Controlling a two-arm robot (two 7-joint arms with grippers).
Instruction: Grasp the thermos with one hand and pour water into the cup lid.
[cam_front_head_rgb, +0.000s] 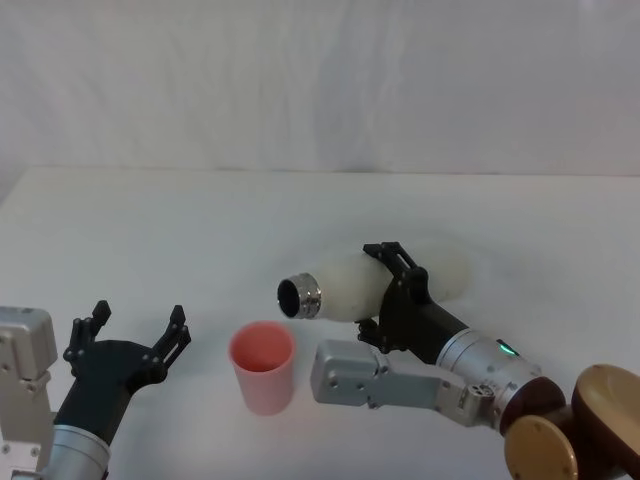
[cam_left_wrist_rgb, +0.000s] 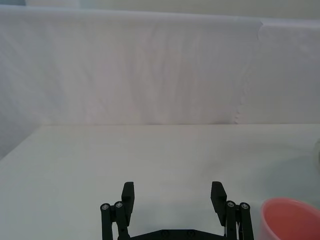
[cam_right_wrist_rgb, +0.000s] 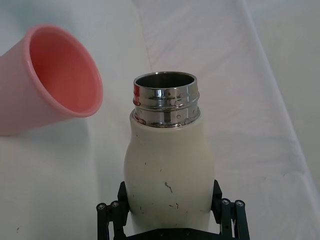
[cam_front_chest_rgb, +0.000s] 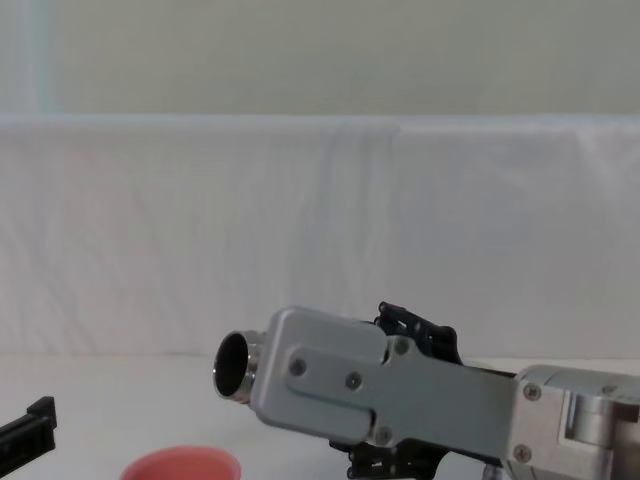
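Thermos (cam_front_head_rgb: 365, 283) clamped round its cream body in the right gripper (cam_front_head_rgb: 392, 291), tipped nearly level above the white table (cam_front_head_rgb: 480, 210), steel neck (cam_right_wrist_rgb: 166, 98) open and pointing out ahead of the fingers (cam_right_wrist_rgb: 111, 216) toward the robot's left. Cup lid (cam_front_head_rgb: 263, 366) upright on the table just beyond and below that neck, mouth upward, apart from the thermos. Nothing visible running from the neck. Left gripper (cam_front_head_rgb: 131, 341) low at the near left, beside the cup lid and not touching it, fingers (cam_left_wrist_rgb: 128, 195) spread wide around bare table, holding nothing.
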